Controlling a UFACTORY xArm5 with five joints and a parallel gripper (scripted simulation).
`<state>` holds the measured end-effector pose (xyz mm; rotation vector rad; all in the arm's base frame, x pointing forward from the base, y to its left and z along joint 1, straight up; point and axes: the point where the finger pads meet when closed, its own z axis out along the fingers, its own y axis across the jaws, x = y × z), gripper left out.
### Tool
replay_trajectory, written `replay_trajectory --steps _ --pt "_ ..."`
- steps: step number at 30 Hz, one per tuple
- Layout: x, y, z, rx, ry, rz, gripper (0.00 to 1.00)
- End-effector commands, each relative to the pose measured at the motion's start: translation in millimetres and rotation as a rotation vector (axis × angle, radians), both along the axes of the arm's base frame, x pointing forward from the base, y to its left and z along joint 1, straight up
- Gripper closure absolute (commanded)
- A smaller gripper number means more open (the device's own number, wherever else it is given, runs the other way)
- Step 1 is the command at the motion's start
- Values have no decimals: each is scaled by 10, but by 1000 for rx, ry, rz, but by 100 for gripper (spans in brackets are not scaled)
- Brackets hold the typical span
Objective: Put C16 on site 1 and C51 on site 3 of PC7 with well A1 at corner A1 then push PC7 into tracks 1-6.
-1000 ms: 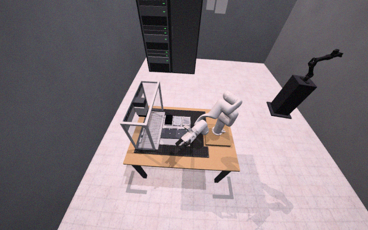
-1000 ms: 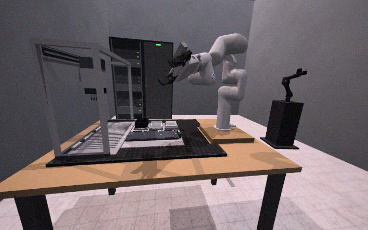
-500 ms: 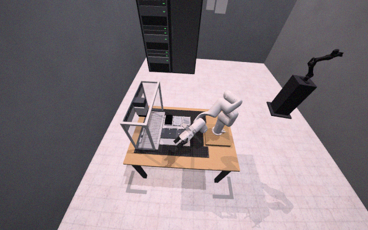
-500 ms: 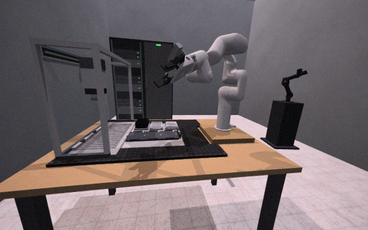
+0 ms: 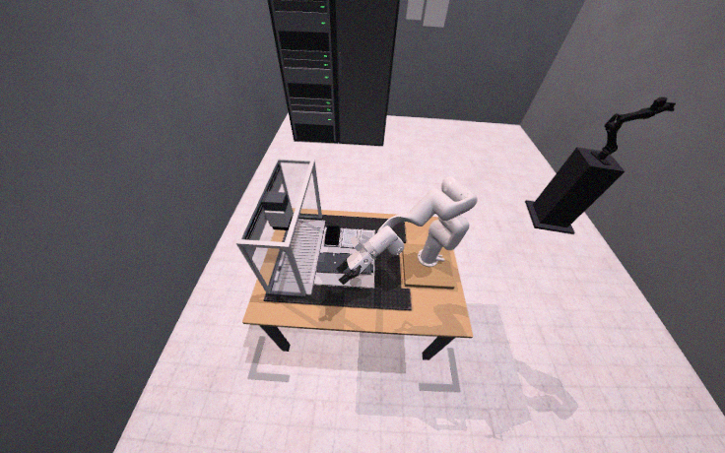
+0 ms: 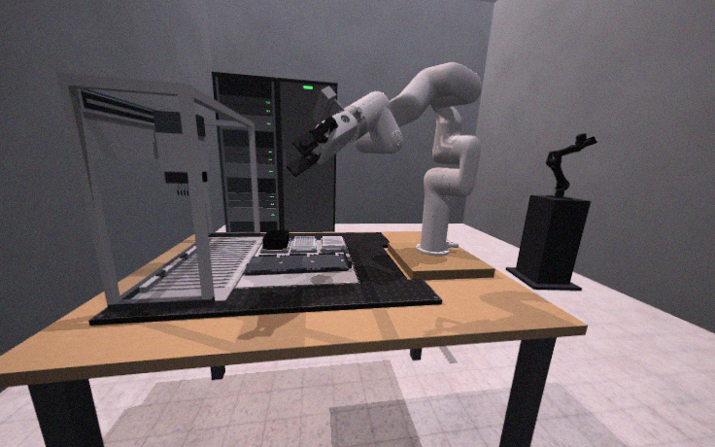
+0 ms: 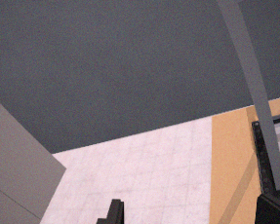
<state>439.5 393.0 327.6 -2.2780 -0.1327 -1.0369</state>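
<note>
My gripper is open and empty, high above the table and tilted outward toward the instrument. The dark carrier PC7 lies on the pale apron in front of the rails; no plate shows on it. The black deep-well block C51 is on S3. The pale plate C15 is on S2. The pale plate C16 is on S1. The arm partly covers the carrier in the top view. Labels and lamp are too small to read.
The instrument's grey frame stands over the rails, with a dark head hanging inside it. One frame post crosses the right of the wrist view. The carrier and nests lie between the rails and the arm's base.
</note>
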Motion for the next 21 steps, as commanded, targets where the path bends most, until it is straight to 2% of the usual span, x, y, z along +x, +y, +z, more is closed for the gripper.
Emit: replay_trajectory --steps 1,3,9,11,15,17,21 --pt "100 -125 -47 -21 1 -18 0" --pt "148 -207 -80 -79 28 -39 0" --pt "232 -351 -139 -87 31 -42 0" --pt "272 -436 -171 -143 61 -61 0" --pt "342 -587 -227 -150 65 -63 0" --pt "375 -677 -258 -204 99 -81 0" --pt "431 -832 -311 -210 102 -82 0"
